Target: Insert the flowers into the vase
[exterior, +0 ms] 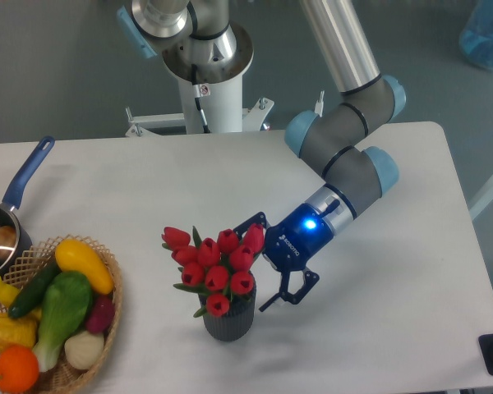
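Left of open end effector (273,264): flowers (211,264) in vase (228,322).

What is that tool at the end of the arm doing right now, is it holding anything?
Tool: open and holding nothing; it sits just right of the flowers, which stand in the vase.
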